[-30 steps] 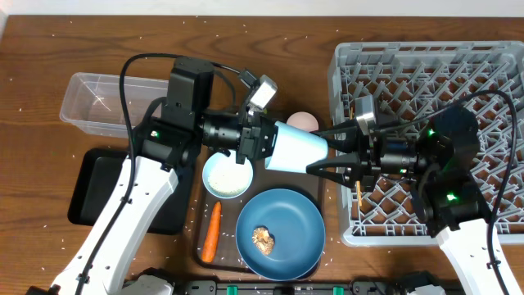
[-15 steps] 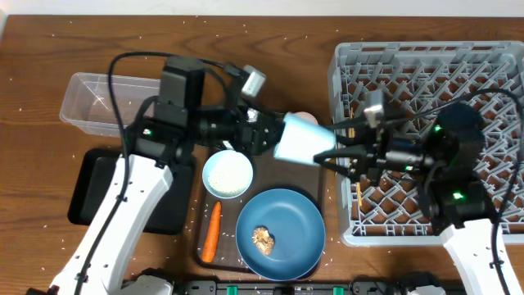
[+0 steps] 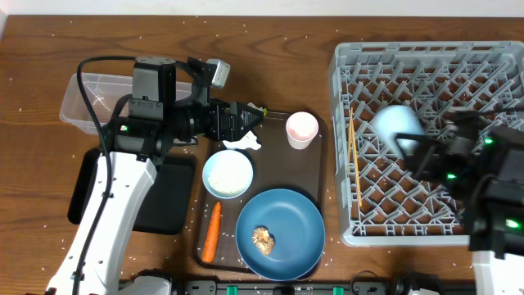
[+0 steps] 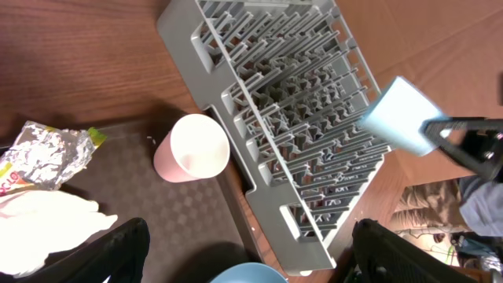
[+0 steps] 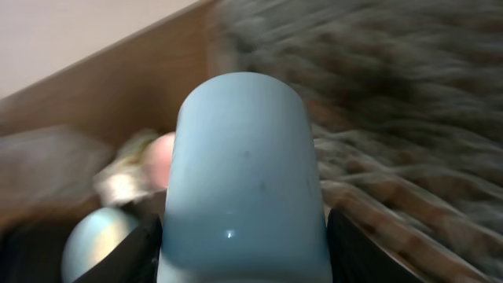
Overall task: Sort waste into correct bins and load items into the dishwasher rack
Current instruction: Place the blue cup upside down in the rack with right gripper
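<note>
Overhead, the clear plastic tub [image 3: 90, 111] sits at the far left of the bench [image 3: 41, 49]. The black tray [image 3: 168, 213] lies in front of it, partly covered by the left arm. The left hand [image 3: 250, 120] hangs spread and empty over the brown serving tray [image 3: 315, 168]. Crumpled white paper [image 3: 243, 144] lies just below it.

The yellow-green printed wrapper [image 4: 49, 152] is hard to make out from above. The left wrist view shows it crinkled and silvery beside the paper, with red lettering cut off by the frame edge and unreadable.

On the serving tray are the small pale bowl [image 3: 205, 174] filled with white rice grains [image 3: 229, 175] and the carrot [image 3: 212, 232]. The blue plate [image 3: 291, 213] is there too, carrying the brown food lump [image 3: 263, 238]. The pale pinkish-white cup [image 3: 301, 129] stands upright and empty near the rack.

Yellow chopsticks [image 3: 354, 164] lie in the left part of the grey dishwasher rack [image 3: 426, 61].

Farther right, the light-blue cup [image 3: 398, 128] is above the rack. It is smeared in the overhead view, where the grip is unclear. The right wrist view, itself blurred, shows the right hand [image 5: 244, 255] pinching the cup, with dark fingers [image 5: 137, 251] against both sides. The left wrist view shows one dark finger on the cup's far side. No brand or label can be read anywhere.
</note>
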Robot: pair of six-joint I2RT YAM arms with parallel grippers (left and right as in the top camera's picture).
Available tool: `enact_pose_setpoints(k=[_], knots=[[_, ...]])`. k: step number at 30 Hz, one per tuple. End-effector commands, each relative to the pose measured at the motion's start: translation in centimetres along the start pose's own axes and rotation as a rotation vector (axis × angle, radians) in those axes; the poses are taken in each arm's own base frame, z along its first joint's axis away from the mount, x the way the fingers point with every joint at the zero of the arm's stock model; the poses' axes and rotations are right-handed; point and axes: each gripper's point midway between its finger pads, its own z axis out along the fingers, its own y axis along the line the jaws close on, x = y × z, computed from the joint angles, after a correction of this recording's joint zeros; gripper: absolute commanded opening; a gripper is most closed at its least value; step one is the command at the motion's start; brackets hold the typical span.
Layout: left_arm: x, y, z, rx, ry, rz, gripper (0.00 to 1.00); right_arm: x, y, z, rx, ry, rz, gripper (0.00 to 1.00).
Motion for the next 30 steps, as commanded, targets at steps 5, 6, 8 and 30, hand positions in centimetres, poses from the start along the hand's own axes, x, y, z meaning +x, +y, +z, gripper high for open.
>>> enact_pose_setpoints(k=[5, 6, 8, 30], knots=[[-0.8, -0.1, -0.6, -0.026, -0.025, 0.027, 0.83, -2.0, -10.2, -5.1, 0.534, -0.099, 0.197, 0.37], [-0.8, -0.1, -0.6, -0.027, -0.023, 0.026, 0.84, -1.4, -11.1, -5.0, 0.559, -0.066, 0.223, 0.37], [-0.7, -0.1, -0.6, -0.027, -0.020, 0.022, 0.84, -0.2, -12.8, -4.7, 0.605, 0.001, 0.278, 0.37], [0.1, 2.4, 0.6, -0.250, 0.007, 0.081, 0.83, 2.2, -16.1, 0.3, 0.488, 0.309, 0.503, 0.86]])
